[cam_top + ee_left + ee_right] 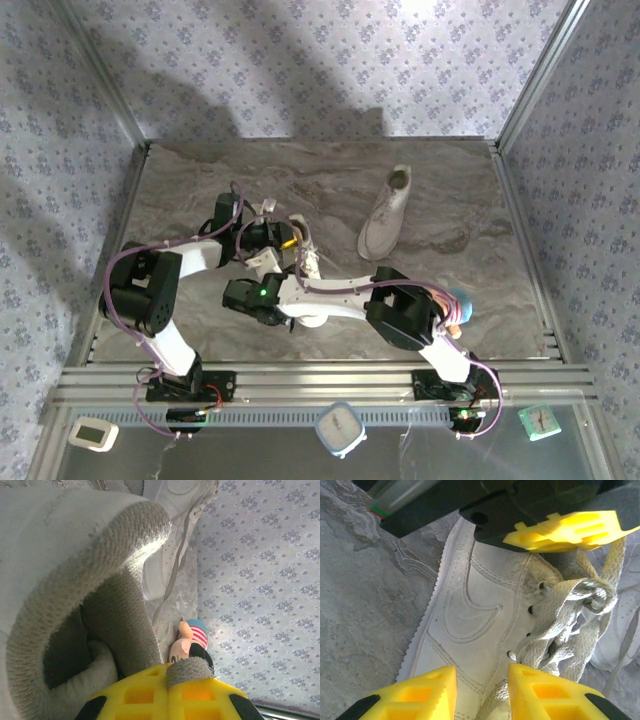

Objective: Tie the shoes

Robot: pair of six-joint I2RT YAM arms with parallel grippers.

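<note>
One white shoe (385, 218) lies alone at the back right of the table. The other shoe (312, 265) sits in the middle, mostly under both arms. My left gripper (285, 243) is over it, its yellow fingers (135, 695) shut on a woven white lace (189, 671) beside the shoe's grey collar (115, 580). My right gripper (482, 690) hovers open just above that shoe's side panel (470, 610). A loose lace strand (502, 705) runs along its right finger. The bunched laces (565, 620) lie to the right, under the left gripper's yellow finger (570, 530).
A small plush toy (192, 640) with a pink-striped, blue-topped part (458, 305) lies near the right arm's elbow. Metal frame posts and patterned walls bound the table. Three small clocks (340, 428) sit along the front rail.
</note>
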